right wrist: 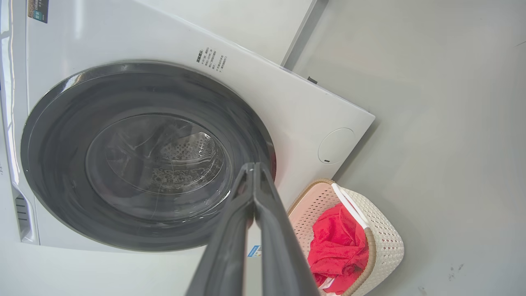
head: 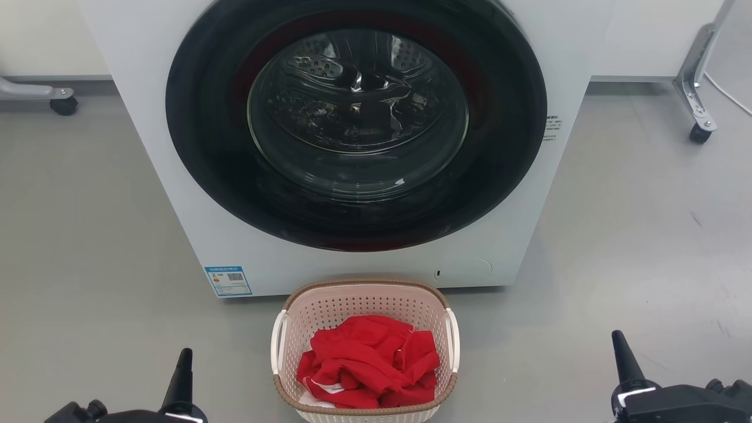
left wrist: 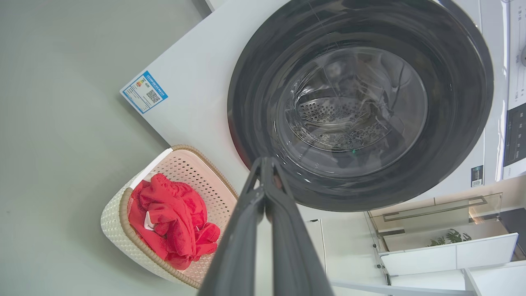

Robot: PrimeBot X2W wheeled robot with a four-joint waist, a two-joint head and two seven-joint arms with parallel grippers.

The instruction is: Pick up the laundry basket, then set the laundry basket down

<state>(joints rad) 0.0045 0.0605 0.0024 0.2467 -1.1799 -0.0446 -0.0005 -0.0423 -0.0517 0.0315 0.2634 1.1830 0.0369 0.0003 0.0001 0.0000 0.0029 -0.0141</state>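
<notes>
1. I am seeing the laundry basket (head: 364,284) sitting on the floor (head: 88,235), just before the washer (head: 264,270), red cloth (head: 367,364) lying inside.
2. Left gripper (left wrist: 265,161) is hanging apart from it, fingers pressed together, holding nothing.
3. Right gripper (right wrist: 253,166) is doing likewise.

We're looking at our left gripper (head: 184,359) and right gripper (head: 620,345), slim matte-dark cones rising from chunky black housings with rounded knobs and a small white strip at each base, and up close the long charcoal fingers (left wrist: 287,230) taper smoothly.
</notes>
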